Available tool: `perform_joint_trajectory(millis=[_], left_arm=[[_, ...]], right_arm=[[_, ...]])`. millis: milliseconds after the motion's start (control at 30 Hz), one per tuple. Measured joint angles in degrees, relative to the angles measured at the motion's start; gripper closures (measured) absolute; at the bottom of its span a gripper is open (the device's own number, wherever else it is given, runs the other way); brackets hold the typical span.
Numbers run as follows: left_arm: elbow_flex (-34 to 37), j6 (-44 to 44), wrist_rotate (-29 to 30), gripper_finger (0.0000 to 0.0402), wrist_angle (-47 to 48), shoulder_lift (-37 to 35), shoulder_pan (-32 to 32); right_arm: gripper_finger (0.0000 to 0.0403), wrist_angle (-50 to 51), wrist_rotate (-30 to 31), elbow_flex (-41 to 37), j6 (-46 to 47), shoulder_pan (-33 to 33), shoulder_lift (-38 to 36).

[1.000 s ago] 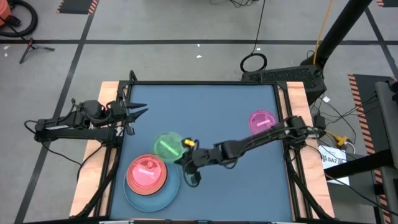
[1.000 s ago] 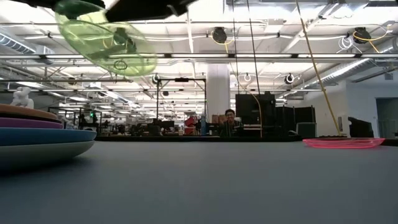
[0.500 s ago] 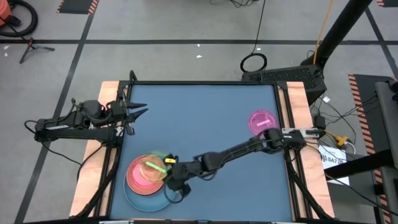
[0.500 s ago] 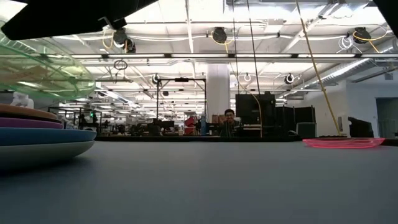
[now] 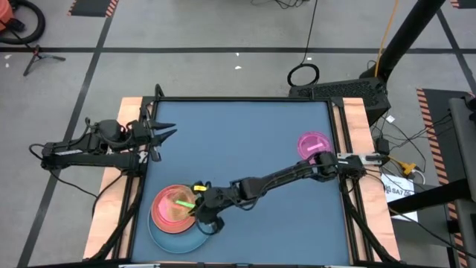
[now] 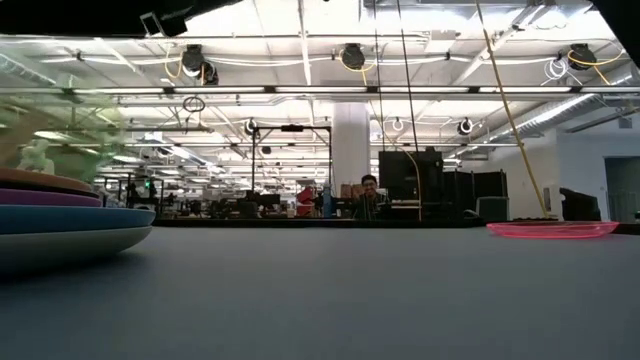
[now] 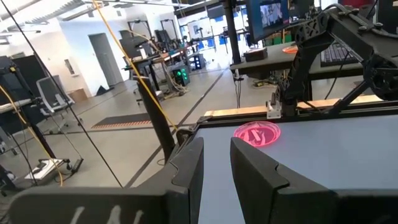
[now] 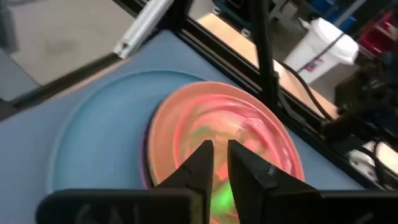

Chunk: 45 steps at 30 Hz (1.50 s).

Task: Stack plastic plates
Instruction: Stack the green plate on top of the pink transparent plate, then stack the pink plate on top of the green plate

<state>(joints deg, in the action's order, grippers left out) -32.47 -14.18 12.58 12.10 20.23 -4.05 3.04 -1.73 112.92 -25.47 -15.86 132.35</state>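
Observation:
At the table's near left a stack stands on a large light-blue plate [image 5: 167, 237], with a purple plate [image 6: 40, 198] and an orange plate [image 8: 273, 124] on top. A small translucent green plate [image 5: 178, 202] is right over the stack, with my right gripper [image 5: 195, 207] just opening at its rim. In the low view the green plate [image 6: 50, 130] shows faintly just above the stack; whether it touches, I cannot tell. A small pink plate [image 5: 312, 144] lies flat at the far right. My left gripper [image 5: 169, 132] waits open at the far left. My right gripper is starting to let go of the green plate's rim [image 8: 221, 202], a small gap between its two fingers, on the side toward the table's right edge. The fingers come slanting down from the right. The plate reaches out from the fingers over the orange plate.
The blue tabletop [image 5: 253, 149] lies bare between the stack and the pink plate. Wooden side rails [image 5: 119, 186] and black frame bars run along the table's left and right edges. The room beyond the table holds desks and a person far off.
My right gripper has carried the green plate toward the table's near left, from beside the stack to right over it, and has sunk a little. The plate, tilted before, now lies flatter and low over the stack.

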Motion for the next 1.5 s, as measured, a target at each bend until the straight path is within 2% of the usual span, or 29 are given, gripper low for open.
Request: perform_joint_trajectory(millis=[167, 400, 600, 733, 1033, 1167, 1267, 1400, 1500], left_arm=[[0.00, 0.11, 0.00, 0.0314, 0.00, 0.00, 0.00], [0.00, -0.32, -0.02, 0.0314, 0.00, 0.00, 0.00], [0.00, -0.32, -0.02, 0.0314, 0.02, 0.00, 0.00], [-0.01, -0.32, -0.02, 0.0314, 0.02, -0.02, 0.00], [-0.02, -0.28, -0.02, 0.0314, 0.02, 0.00, 0.01], [-0.02, -0.10, -0.02, 0.0314, 0.02, 0.00, 0.00], [-0.02, 0.74, -0.02, 0.0314, 0.02, -0.01, 0.01], [-0.02, 1.45, -0.02, 0.0314, 0.04, -0.02, 0.02], [-0.02, 1.62, -0.04, 0.0314, 0.07, 0.00, 0.02]], right_arm=[[0.0347, -0.20, 3.40, 0.00, -0.10, 0.04, 0.00], [0.0342, 0.06, 3.80, 0.00, 1.52, 0.02, 0.00], [0.0342, 1.00, 10.66, 0.00, 1.75, 0.07, 0.00], [0.0342, 5.59, 13.95, -0.04, 2.86, 0.02, -1.63], [0.0364, 28.80, 16.82, 0.00, 10.67, 3.90, -9.17], [0.0380, 43.84, 18.92, -0.06, 17.71, 6.61, -11.27], [0.0390, 57.46, 23.82, -0.57, 25.62, 8.50, -13.29], [0.0399, 66.73, 32.68, -8.79, 36.23, 10.44, -19.03], [0.0400, 61.93, 36.73, -21.53, 40.80, 11.45, -27.83]])
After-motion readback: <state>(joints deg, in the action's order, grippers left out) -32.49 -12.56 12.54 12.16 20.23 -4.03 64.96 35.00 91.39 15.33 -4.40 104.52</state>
